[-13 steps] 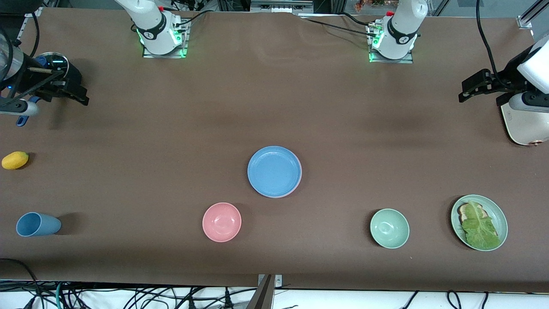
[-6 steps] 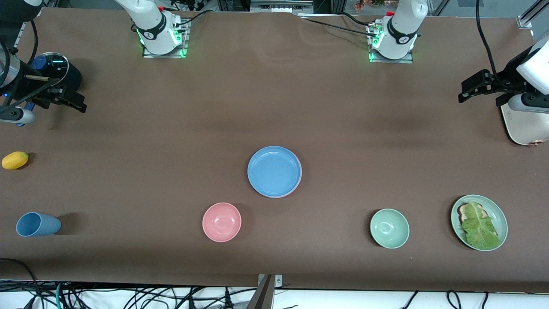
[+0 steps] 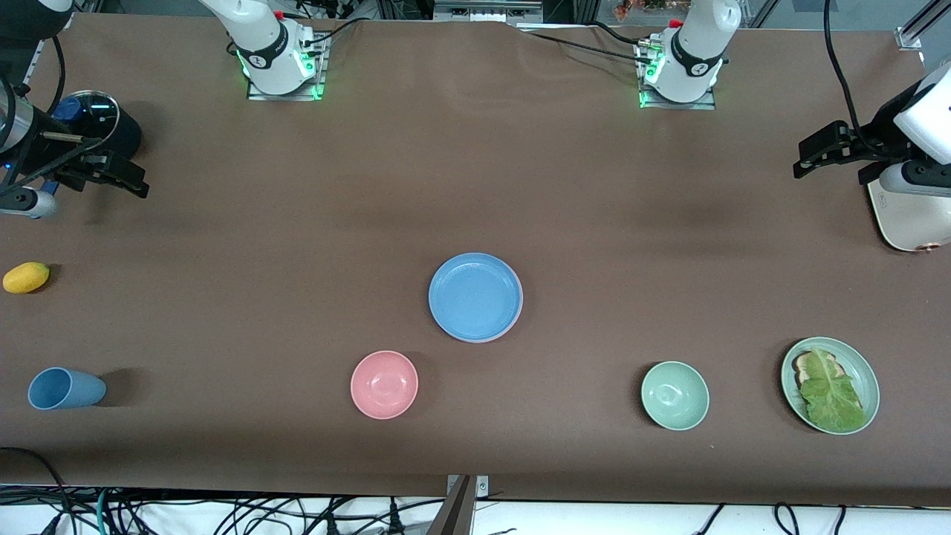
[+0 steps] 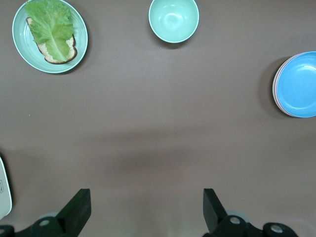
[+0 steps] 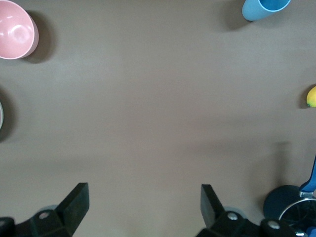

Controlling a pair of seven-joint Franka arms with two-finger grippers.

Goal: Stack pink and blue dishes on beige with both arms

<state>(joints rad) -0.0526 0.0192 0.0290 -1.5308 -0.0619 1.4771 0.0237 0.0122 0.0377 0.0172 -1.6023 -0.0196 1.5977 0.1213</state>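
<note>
stack: blue plate [image 3: 475, 296] tops pink rim [image 4: 275, 84] | left gripper [image 4: 143, 210], right gripper [image 5: 140, 207]: wide open, empty, parked at table ends, well apart from stack | keep clear

We find no text, label, brand, number or sign that can be read in any of the views. The black bands on the two arm bases [image 3: 260, 58] [image 3: 698, 65] each carry a small white mark, but it is too small for us to make out. The pale appliance [image 3: 903, 215] at the left arm's end of the bench has a small outlined mark near its corner, which we also cannot read.
</note>
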